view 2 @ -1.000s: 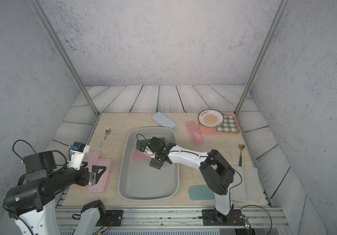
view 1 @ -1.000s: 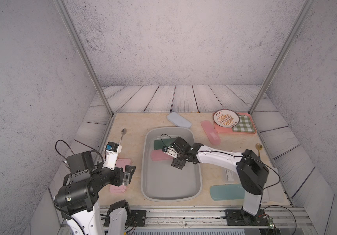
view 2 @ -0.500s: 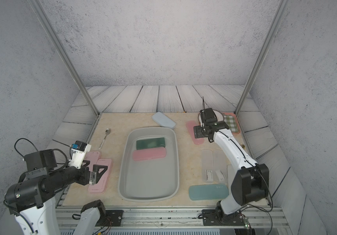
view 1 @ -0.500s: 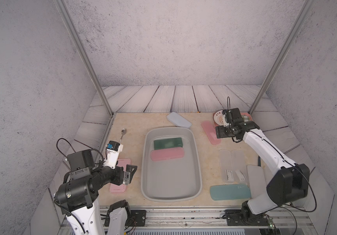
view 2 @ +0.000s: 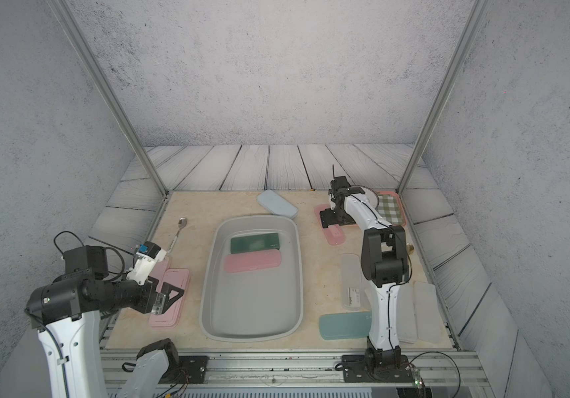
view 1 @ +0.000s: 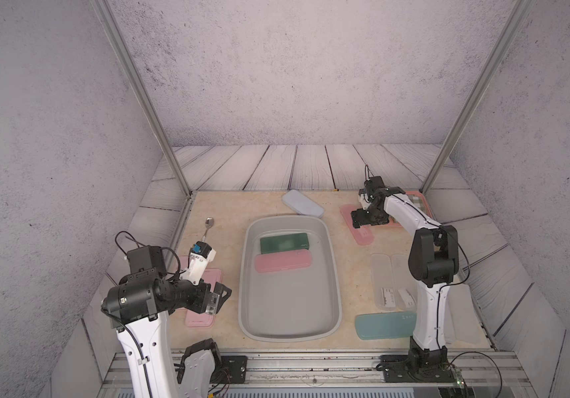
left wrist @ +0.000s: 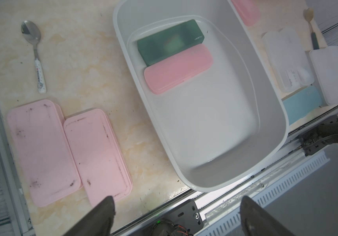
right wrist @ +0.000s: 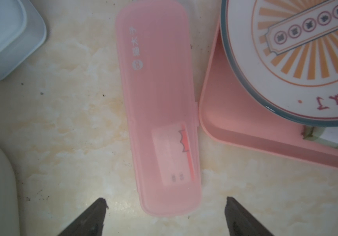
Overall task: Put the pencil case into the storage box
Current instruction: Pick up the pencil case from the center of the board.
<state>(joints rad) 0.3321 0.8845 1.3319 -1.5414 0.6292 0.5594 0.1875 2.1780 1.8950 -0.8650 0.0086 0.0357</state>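
The storage box (view 1: 246, 275) is a light-grey tub in the middle of the table, seen in both top views. A dark green case (view 1: 284, 242) and a pink case (view 1: 282, 265) lie side by side at its far end. At the back right, a translucent pink pencil case (right wrist: 160, 102) lies flat on the table beside a salmon tray. My right gripper (view 1: 362, 218) hovers open just over its far part, and the wrist view shows its fingers either side of one end with a clear gap. My left gripper (view 1: 218, 298) is open and empty above two pink flat cases (left wrist: 96, 153) left of the box.
A pale blue case (view 1: 302, 203) lies behind the box. A teal case (view 1: 385, 325) and clear cases (view 1: 392, 282) sit at the front right by the right arm's base. The salmon tray (right wrist: 235, 126) carries a plate (right wrist: 296, 51). A spoon (view 1: 207, 227) lies at the left.
My right arm has left the box, where the pink case now rests, swung to the back right and come over the translucent pink pencil case. The left arm has barely moved.
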